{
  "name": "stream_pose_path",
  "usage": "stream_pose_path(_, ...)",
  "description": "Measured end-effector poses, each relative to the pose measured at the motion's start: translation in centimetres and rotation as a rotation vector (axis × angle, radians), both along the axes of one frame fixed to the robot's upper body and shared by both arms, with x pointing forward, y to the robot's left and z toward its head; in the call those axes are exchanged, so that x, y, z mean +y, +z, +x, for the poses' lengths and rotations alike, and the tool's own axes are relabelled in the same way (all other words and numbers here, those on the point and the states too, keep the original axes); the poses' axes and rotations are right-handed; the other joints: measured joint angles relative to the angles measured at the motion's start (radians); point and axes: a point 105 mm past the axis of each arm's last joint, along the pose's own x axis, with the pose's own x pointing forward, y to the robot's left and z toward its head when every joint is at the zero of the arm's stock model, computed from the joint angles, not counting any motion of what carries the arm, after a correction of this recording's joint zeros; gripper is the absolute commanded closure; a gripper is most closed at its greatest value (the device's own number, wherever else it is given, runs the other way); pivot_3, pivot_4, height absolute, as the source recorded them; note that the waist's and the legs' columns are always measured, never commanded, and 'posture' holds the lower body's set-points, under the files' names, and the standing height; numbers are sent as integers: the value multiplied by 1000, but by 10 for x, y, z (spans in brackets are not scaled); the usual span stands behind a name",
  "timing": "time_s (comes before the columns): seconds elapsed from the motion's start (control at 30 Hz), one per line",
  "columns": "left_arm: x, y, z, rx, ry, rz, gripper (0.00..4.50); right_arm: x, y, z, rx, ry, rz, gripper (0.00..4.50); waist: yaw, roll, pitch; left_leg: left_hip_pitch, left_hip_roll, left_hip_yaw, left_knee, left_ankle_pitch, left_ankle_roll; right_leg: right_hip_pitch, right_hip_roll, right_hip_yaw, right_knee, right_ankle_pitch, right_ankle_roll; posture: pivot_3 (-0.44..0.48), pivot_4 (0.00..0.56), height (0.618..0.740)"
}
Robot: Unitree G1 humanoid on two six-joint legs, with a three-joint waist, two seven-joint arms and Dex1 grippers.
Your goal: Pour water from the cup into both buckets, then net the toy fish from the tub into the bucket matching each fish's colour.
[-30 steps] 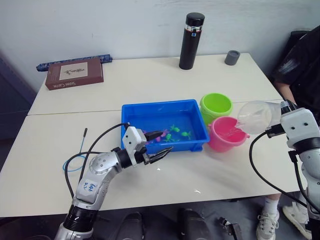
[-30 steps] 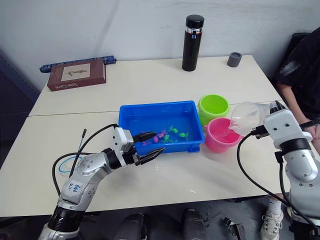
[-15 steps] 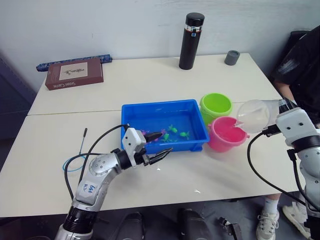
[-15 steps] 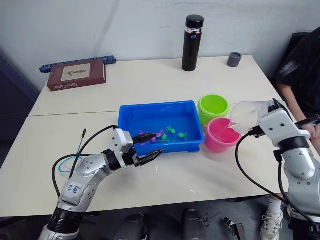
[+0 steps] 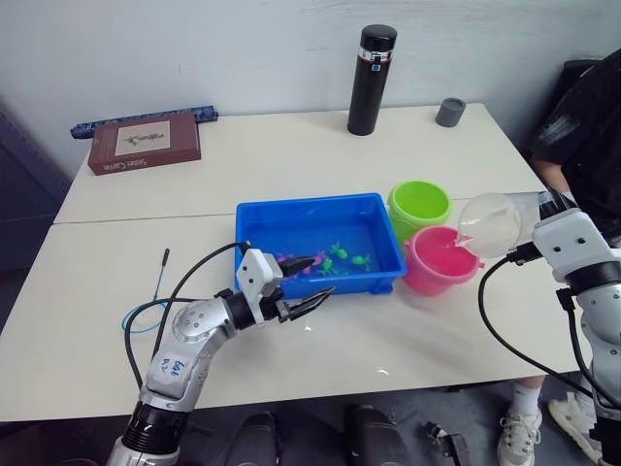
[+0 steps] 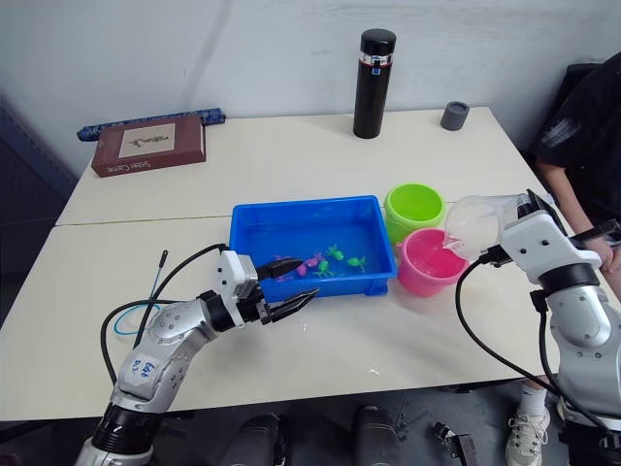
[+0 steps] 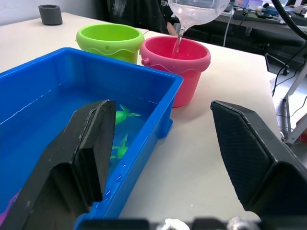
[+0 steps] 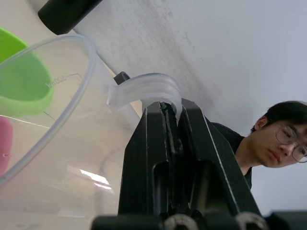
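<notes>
Nearby, black flask point(image 5: 373, 79), grey cap point(image 5: 450, 112), book point(image 5: 144, 142), right jaws gripping tilted cup point(image 5: 493, 223), left jaws wide.

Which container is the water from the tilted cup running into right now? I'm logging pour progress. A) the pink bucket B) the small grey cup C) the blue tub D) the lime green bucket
A: in the left wrist view a thin stream falls from the lip of the cup straight into the pink bucket, while the right gripper holds the cup tilted by its handle.
</notes>
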Motion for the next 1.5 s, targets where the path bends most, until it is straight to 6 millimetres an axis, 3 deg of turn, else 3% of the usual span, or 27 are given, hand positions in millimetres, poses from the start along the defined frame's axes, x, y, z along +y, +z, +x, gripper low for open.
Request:
stream_pose_path(0.5, 0, 0, 0, 1, 5, -1, 1054, 1, -2, 1, 15, 16, 14, 4455, 0, 0, 0, 0, 0, 0, 0, 0, 0, 0, 0, 0, 0, 0, 0, 0, 150, 740)
stream_pose_path(0.8, 0, 0, 0, 1, 7, 0, 1054, -11, -8, 7, 70, 30, 330, 4455, 0, 0, 0, 0, 0, 0, 1, 0, 0, 0, 0, 0, 1, 0, 0, 0, 150, 740)
stream_pose_path(1.07, 0, 0, 0, 1, 7, 0, 1054, -29, 8, 10, 33, 4, 473, 4455, -1, 0, 0, 0, 0, 0, 1, 0, 0, 0, 0, 0, 2, 0, 0, 0, 150, 740)
stream_pose_path(1.37, 2, 1, 2, -3, 28, -4, 1054, -38, 25, 29, -1, 12, 537, 4455, -1, 0, 0, 0, 0, 0, 1, 0, 0, 0, 0, 0, 2, 0, 0, 0, 150, 740)
stream_pose_path(1.5, 4, 2, 4, -7, 53, -4, 1054, -33, 21, 45, 25, 39, 549, 4455, -3, 0, 0, 0, 0, 1, 1, 0, 0, 0, 0, 1, 3, 0, 0, 0, 150, 740)
